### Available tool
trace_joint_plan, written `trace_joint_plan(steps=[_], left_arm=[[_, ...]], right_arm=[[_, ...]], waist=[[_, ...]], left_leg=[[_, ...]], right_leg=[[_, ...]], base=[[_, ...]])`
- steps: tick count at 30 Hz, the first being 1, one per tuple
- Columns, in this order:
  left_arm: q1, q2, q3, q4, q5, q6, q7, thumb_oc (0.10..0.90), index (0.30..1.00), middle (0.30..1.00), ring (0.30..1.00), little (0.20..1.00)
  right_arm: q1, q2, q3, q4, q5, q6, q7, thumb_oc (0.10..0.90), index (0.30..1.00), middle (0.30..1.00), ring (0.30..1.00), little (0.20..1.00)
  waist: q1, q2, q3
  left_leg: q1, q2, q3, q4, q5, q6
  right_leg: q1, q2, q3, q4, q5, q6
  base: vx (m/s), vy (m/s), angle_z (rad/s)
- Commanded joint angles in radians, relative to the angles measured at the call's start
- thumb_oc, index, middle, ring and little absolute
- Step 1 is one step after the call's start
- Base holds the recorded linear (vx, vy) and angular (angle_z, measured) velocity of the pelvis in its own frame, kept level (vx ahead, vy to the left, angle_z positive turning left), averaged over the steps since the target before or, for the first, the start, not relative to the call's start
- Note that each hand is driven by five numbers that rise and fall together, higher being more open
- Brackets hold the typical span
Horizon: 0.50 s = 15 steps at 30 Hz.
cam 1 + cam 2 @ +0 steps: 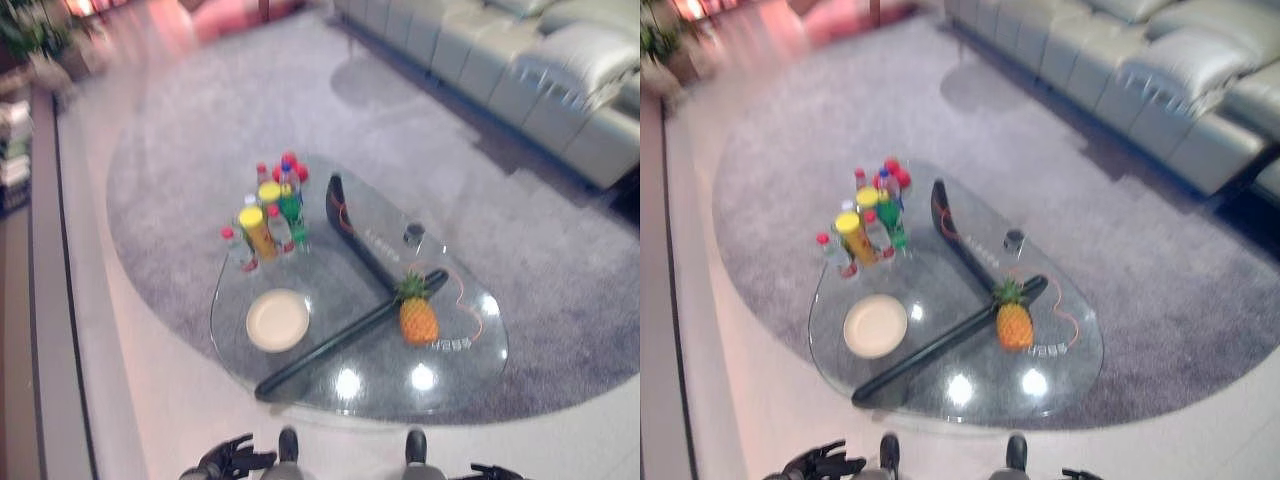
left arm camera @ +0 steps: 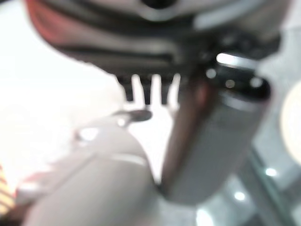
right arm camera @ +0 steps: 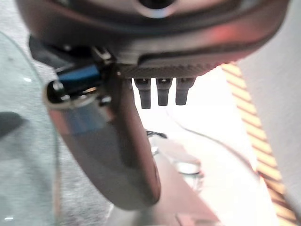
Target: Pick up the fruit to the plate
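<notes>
The pineapple [image 1: 418, 315] lies on its side on the right part of the glass counter [image 1: 470, 375], just beside the right end of a dark bar [image 1: 340, 342] that runs slantwise under the glass. The cream plate [image 1: 277, 320] lies to its left, well apart, bare. Farther off, a cluster of bottles [image 1: 268, 215] with red and yellow caps stands at the counter's far left. The left hand [image 1: 228, 458] hangs low at the near edge, fingers relaxed and spread — holding nothing. The right hand [image 1: 497, 471] hangs near right — fingers straight in its wrist view. A grey sofa [image 1: 520, 70] sits far right on the rug [image 1: 200, 130].
</notes>
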Motion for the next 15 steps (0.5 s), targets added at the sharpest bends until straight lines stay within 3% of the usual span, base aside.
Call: trace_joint_plan(steps=[1,10,15], left_arm=[[-0.043,0.025,-0.018,0.023,-0.082,-0.020,-0.018,0.800,0.900,0.900,0.900,0.900],[-0.109,0.066,-0.041,-0.067,-0.255,-0.060,-0.089,0.800,0.900,0.900,0.900,0.900],[-0.167,0.102,-0.011,-0.120,-0.346,-0.142,0.068,0.800,0.900,0.900,0.900,0.900]], right_arm=[[-0.057,-0.006,-0.008,0.011,0.038,0.011,-0.016,0.800,0.900,0.900,0.900,0.900],[-0.126,-0.062,-0.020,-0.054,0.134,-0.046,-0.042,0.800,0.900,0.900,0.900,0.900],[-0.181,-0.106,-0.055,-0.089,0.214,-0.109,-0.102,0.800,0.900,0.900,0.900,0.900]], waist=[[0.014,-0.027,0.094],[0.022,-0.025,0.181],[0.027,-0.028,0.237]], left_leg=[[-0.025,-0.028,-0.003,-0.002,-0.052,0.036],[-0.120,-0.046,-0.014,-0.002,-0.032,0.034],[-0.192,-0.060,-0.035,0.039,-0.025,0.035]], right_leg=[[-0.063,-0.013,0.002,-0.001,0.019,-0.004],[-0.155,-0.011,0.000,-0.001,0.045,-0.007],[-0.225,-0.022,0.003,0.032,0.049,-0.011]], base=[[-0.08,0.004,0.00],[-0.06,0.003,0.00],[-0.06,-0.010,0.01]])
